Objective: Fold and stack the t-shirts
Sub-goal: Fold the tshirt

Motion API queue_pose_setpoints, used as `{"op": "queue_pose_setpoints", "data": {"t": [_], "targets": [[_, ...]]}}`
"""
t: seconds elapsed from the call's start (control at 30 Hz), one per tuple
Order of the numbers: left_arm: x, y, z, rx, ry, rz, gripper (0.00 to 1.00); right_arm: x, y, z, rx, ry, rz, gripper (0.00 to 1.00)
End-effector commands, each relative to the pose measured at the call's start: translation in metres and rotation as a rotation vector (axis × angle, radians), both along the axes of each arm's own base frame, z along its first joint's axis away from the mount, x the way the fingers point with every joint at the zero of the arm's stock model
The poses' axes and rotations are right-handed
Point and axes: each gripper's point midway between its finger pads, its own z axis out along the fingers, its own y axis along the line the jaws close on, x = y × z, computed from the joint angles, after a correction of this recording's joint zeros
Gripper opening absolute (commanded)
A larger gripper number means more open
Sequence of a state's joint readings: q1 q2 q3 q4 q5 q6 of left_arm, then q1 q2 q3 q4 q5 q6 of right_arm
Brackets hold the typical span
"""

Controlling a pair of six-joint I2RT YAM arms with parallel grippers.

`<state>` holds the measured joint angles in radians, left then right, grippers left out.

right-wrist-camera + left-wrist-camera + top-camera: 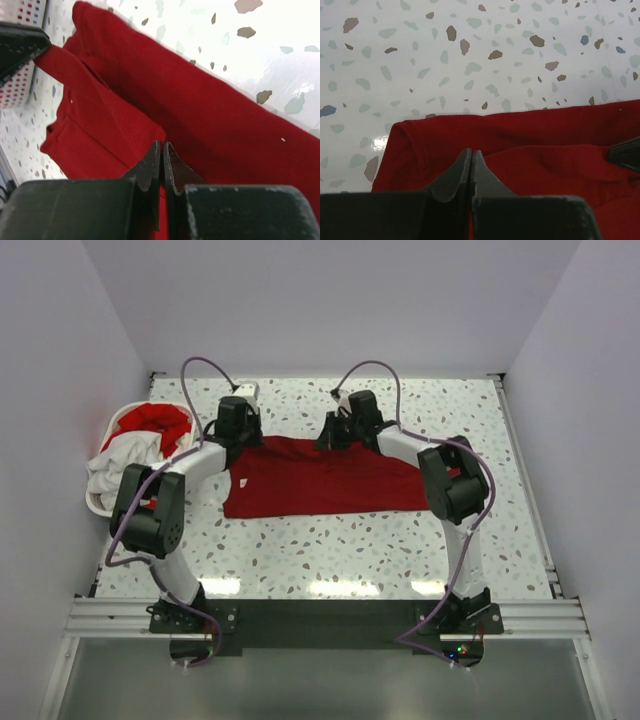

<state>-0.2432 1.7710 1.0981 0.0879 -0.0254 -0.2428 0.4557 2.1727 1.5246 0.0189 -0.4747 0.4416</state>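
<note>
Top external view: a plain deep red cloth t-shirt (320,480) is lying spread across the middle of the white, grey-speckled table (330,550). Its long side is running left to right, and both arms are reaching over it to its far edge.
Left gripper: the left gripper (471,162) is sitting at the far left part of the deep red cloth t-shirt. Its two black fingers are pressing together tip to tip with no gap showing, pinching the red cloth.
Left wrist view: an upper layer of red cloth is running from the closed tips towards the right, where one dark finger of the other arm is showing at the frame's edge. The shirt's rounded corner is lying flat on the table just beyond the tips.
Right gripper: the right gripper (162,152) is sitting at the far edge near the shirt's middle. Its fingers are drawn in to a hairline slit, nipping the edge of the same upper layer.
Right wrist view: a ridge of cloth is rising off the flat shirt up to the left gripper's finger at the upper left.
Basket: a white plastic laundry basket (93,502) is standing at the table's left edge, just beside the left arm's elbow.
Basket contents: a second crumpled red t-shirt (155,422) is bunching in the far part. A plain white cloth t-shirt (115,465) is draping over the near side.
</note>
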Motion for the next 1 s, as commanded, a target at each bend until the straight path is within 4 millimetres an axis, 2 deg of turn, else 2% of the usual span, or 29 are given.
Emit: {"op": "queue_pose_setpoints", "data": {"t": [0.0, 0.23, 0.43, 0.53, 0.57, 0.63, 0.67, 0.7, 0.83, 0.87, 0.9, 0.97], "targets": [[-0.002, 0.001, 0.029, -0.035, -0.077, -0.004, 0.00, -0.013, 0.001, 0.037, -0.002, -0.117, 0.100, 0.00], [-0.027, 0.006, 0.015, -0.036, -0.025, 0.002, 0.00, -0.038, -0.007, 0.026, -0.034, -0.102, 0.167, 0.02], [-0.054, 0.005, -0.006, -0.069, 0.059, -0.002, 0.00, -0.059, -0.009, 0.017, -0.053, -0.075, 0.234, 0.09], [-0.067, 0.003, -0.012, -0.095, 0.091, 0.004, 0.01, -0.072, -0.010, 0.012, -0.063, -0.057, 0.267, 0.18], [-0.073, 0.005, -0.013, -0.099, 0.100, 0.009, 0.08, -0.077, -0.011, 0.013, -0.065, -0.053, 0.275, 0.23], [-0.079, 0.007, -0.014, -0.112, 0.119, 0.034, 0.12, -0.086, -0.013, 0.010, -0.068, -0.043, 0.291, 0.28], [-0.083, 0.008, -0.014, -0.112, 0.129, 0.044, 0.14, -0.090, -0.013, 0.016, -0.063, -0.051, 0.296, 0.33], [-0.093, 0.011, -0.021, -0.104, 0.163, 0.055, 0.22, -0.096, -0.015, 0.013, -0.067, -0.039, 0.300, 0.36], [-0.113, 0.012, -0.017, -0.102, 0.168, 0.049, 0.38, -0.110, -0.024, 0.019, -0.076, -0.039, 0.300, 0.39], [-0.118, 0.012, -0.008, -0.108, 0.148, 0.043, 0.41, -0.113, -0.026, 0.021, -0.079, -0.035, 0.300, 0.39], [-0.125, 0.013, -0.011, -0.108, 0.154, 0.040, 0.49, -0.114, -0.027, 0.029, -0.075, -0.051, 0.294, 0.39], [-0.134, 0.016, -0.003, -0.112, 0.138, 0.046, 0.57, -0.113, -0.031, 0.032, -0.090, -0.056, 0.267, 0.41]]}}
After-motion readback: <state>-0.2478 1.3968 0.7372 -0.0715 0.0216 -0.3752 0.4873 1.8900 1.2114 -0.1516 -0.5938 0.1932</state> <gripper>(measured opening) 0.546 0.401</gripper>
